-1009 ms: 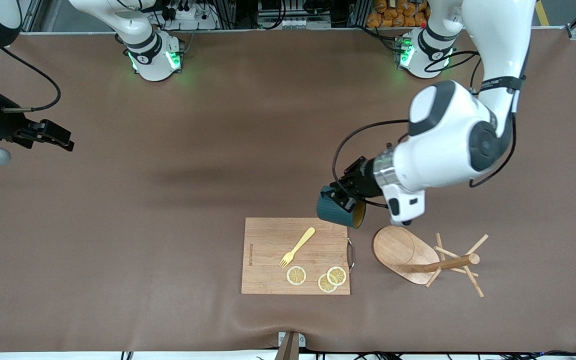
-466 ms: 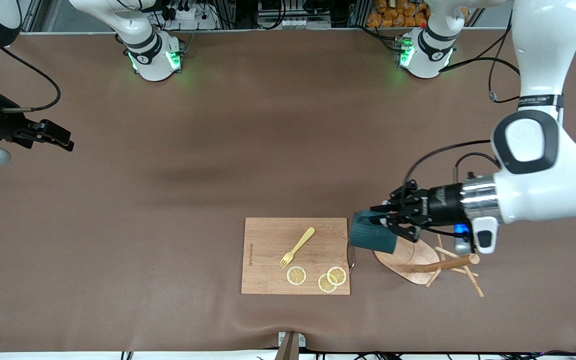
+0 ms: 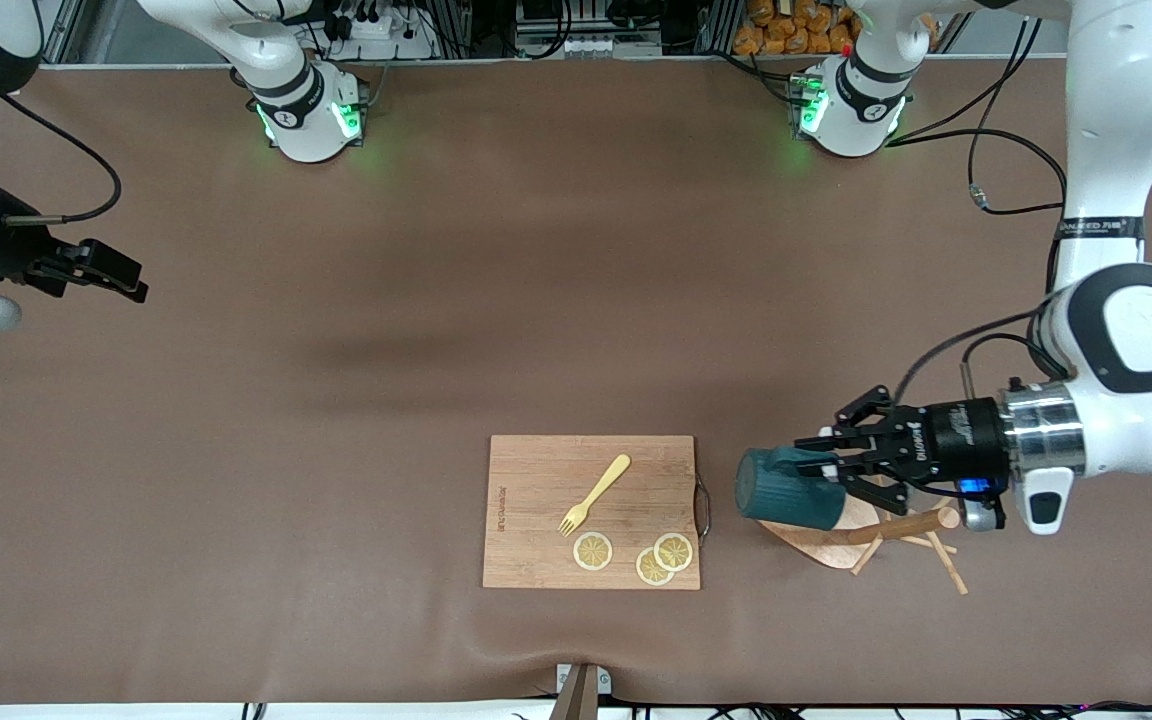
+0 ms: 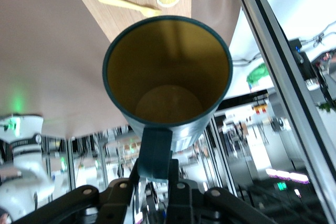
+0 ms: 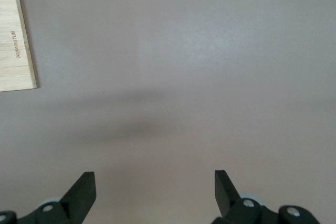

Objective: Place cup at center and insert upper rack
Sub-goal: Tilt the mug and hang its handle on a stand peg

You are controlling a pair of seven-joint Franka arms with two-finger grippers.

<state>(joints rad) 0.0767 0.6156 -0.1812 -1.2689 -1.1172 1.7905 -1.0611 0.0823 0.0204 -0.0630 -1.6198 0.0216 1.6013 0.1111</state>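
Cup (image 3: 784,494) handle pinched between left gripper (image 3: 829,463) fingers.

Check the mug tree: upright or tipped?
Upright. The mug tree stands on its base, post and pegs above the table, partly under the held cup.

Two white robot arms are in view, each ending in one black two-finger gripper: the left gripper (image 3: 816,468) at the lower right of the front frame, the right gripper (image 3: 121,278) at the left edge.

One dark teal cup (image 3: 786,490) with a yellow inside.

One wooden mug tree (image 3: 871,525), standing at the lower right, with one oval base, one round post and several thin crossing pegs.

One rectangular wooden cutting board (image 3: 536,510) at the lower centre.

One yellow fork (image 3: 594,495).

Three lemon slices (image 3: 593,551).

One brown table cover (image 3: 436,300).
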